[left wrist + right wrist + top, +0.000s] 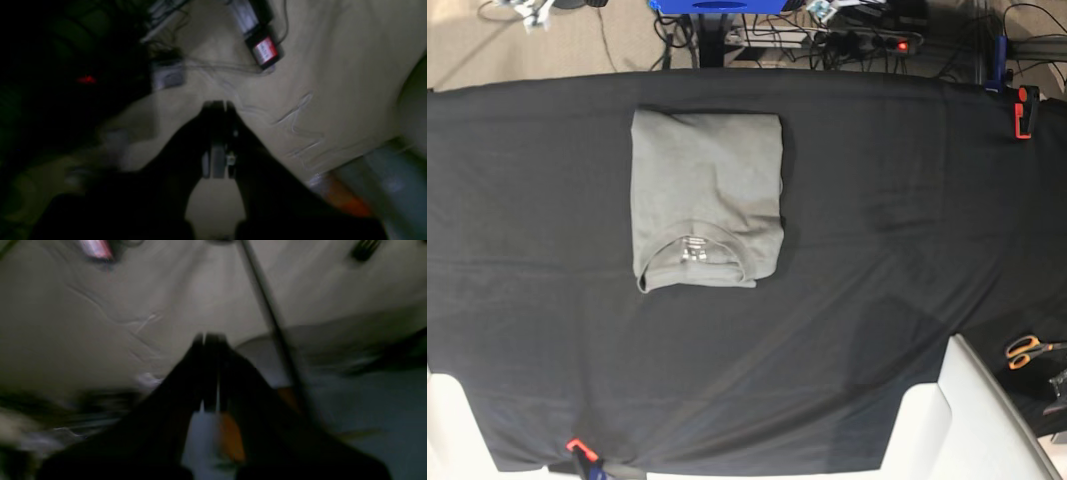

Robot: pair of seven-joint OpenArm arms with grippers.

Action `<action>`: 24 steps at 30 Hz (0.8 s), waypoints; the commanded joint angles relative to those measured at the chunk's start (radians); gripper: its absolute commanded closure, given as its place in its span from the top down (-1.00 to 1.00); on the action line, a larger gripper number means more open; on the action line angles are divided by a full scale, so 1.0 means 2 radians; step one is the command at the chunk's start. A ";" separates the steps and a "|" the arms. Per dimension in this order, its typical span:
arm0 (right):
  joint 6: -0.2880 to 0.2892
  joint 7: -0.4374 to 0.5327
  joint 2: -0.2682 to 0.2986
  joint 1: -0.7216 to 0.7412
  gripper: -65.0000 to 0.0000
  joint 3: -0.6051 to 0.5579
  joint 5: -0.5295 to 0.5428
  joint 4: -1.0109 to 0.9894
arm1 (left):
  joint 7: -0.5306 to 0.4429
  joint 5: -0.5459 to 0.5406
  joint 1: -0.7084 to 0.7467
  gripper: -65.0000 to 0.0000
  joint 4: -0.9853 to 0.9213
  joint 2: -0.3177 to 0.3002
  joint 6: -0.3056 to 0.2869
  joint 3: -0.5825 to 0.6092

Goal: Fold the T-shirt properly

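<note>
left gripper [218, 106] jaws together, empty | right gripper [210, 338] jaws together, empty, view blurred | t-shirt [708, 195] folded into a neat rectangle on black table cloth [877, 230], collar toward camera | soft, light, limp; pinch at hem corners.

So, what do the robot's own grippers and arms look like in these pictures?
Both wrist views are dim and blurred. The left gripper has black fingers tapering to narrow tips, with a grey metal part between them. The right gripper is black and tapered likewise. In the base view, only small parts of them show at the top edge, left and right of the blue part.
</note>
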 commanded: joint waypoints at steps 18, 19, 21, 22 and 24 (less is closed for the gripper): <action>-0.002 0.311 -0.108 0.063 -0.98 -0.043 -0.001 -0.285 | -0.264 0.003 -0.148 -1.00 -0.341 0.015 -0.002 -0.001; -0.002 0.312 -0.108 0.063 -0.98 -0.039 -0.001 -0.283 | -0.264 0.003 -0.148 -1.00 -0.341 0.015 -0.002 -0.001; -0.002 0.312 -0.109 0.065 -0.98 -0.038 -0.001 -0.283 | -0.264 0.003 -0.149 -1.00 -0.341 0.014 -0.002 -0.001; -0.002 0.312 -0.112 0.066 -0.98 -0.038 -0.001 -0.283 | -0.264 0.003 -0.150 -1.00 -0.341 0.014 -0.002 -0.001; -0.002 0.312 -0.112 0.066 -0.98 -0.038 -0.001 -0.283 | -0.264 0.003 -0.150 -1.00 -0.341 0.013 -0.002 -0.001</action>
